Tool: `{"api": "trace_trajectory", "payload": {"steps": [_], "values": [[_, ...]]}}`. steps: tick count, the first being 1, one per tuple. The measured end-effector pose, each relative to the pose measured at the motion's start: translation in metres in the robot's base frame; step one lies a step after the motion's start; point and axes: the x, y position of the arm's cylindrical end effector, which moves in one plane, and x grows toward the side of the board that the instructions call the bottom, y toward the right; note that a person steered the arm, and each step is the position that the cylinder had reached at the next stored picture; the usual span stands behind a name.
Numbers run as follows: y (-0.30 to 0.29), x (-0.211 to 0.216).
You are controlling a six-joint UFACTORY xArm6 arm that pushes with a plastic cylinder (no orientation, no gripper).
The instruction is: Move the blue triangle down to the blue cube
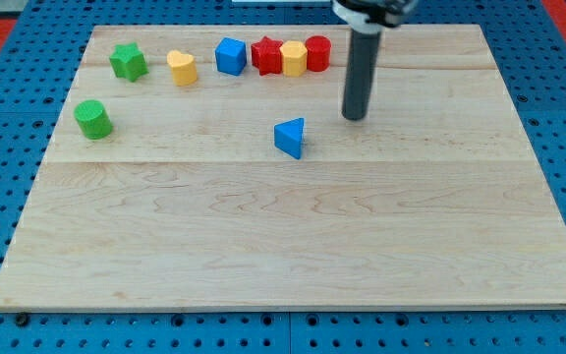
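On my feed the wooden board [293,246] lay on a blue pegboard, and I placed everything by the blue triangle [290,137] near the board's middle. Far to its left sat the green cylinder [92,118], with the green star [127,61] above that. Up and left of the triangle stood the yellow heart [182,67], then the blue cube [230,55], well apart from the triangle toward the view's top. Just above the triangle ran a touching row: red star [265,54], yellow hexagon [294,57], red cylinder [317,51]. My tip [355,118] was moving near the triangle's upper right, not touching it; being a bare rod, it held nothing
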Motion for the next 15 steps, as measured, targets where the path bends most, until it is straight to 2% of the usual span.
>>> {"api": "trace_trajectory", "payload": {"steps": [1, 2, 3, 4, 5, 6, 7, 8, 9, 12, 13, 15], "values": [[-0.043, 0.064], [-0.078, -0.005], [-0.083, -0.1], [-0.038, -0.079], [-0.025, -0.063], [-0.053, -0.014], [-0.075, -0.007], [-0.114, -0.016], [-0.149, -0.049], [-0.227, -0.073], [-0.216, -0.087], [-0.205, -0.068]]}}
